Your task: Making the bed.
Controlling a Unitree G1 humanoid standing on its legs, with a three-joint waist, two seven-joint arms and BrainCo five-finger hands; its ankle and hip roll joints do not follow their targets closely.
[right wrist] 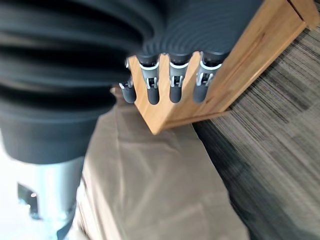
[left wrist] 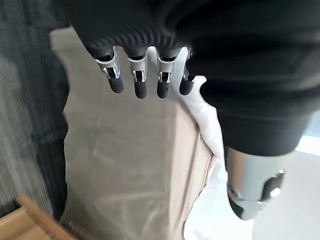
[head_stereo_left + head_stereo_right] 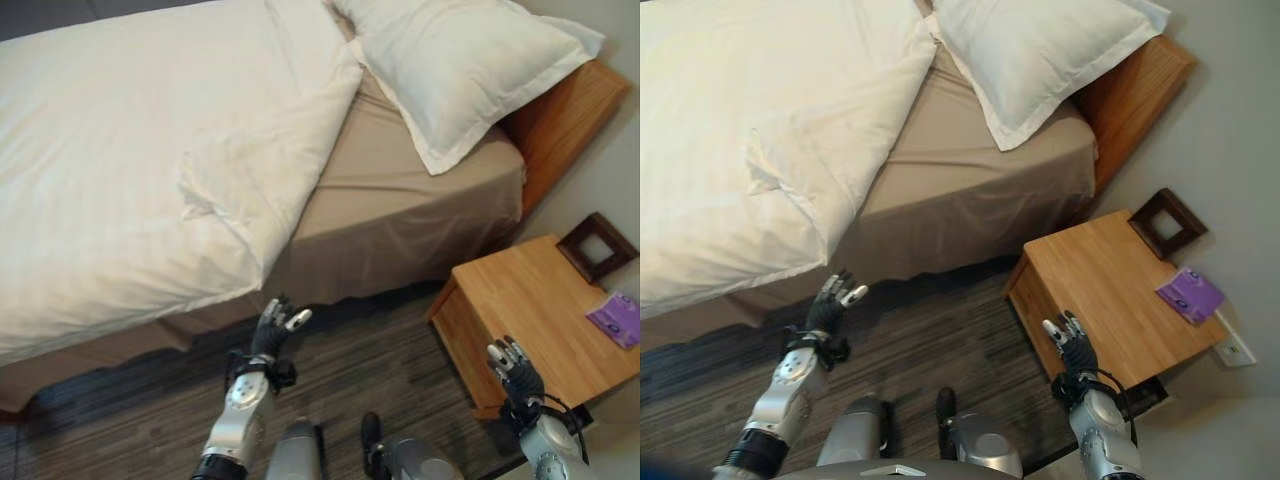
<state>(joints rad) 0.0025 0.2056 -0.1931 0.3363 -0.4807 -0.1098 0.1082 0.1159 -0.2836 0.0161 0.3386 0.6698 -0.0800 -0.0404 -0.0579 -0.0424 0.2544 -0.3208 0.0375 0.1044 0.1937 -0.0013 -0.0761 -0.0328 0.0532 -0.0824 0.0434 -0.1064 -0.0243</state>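
Both hands, left hand (image 3: 272,335) and right hand (image 3: 515,375), hung empty, fingers straight, near the white duvet (image 3: 130,170) bed; right-eye view caught a wall socket (image 3: 1234,349); purple booklet (image 3: 616,318) print unreadable.

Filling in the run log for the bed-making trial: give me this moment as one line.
left hand: open, empty, near duvet edge | right hand: open, empty, by nightstand | duvet corner folded back, sheet exposed

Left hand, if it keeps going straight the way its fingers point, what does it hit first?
Probably the tan sheet hanging down the side of the bed. The left hand is open, with nothing between it and the sheet, near the white duvet; depth is unclear.
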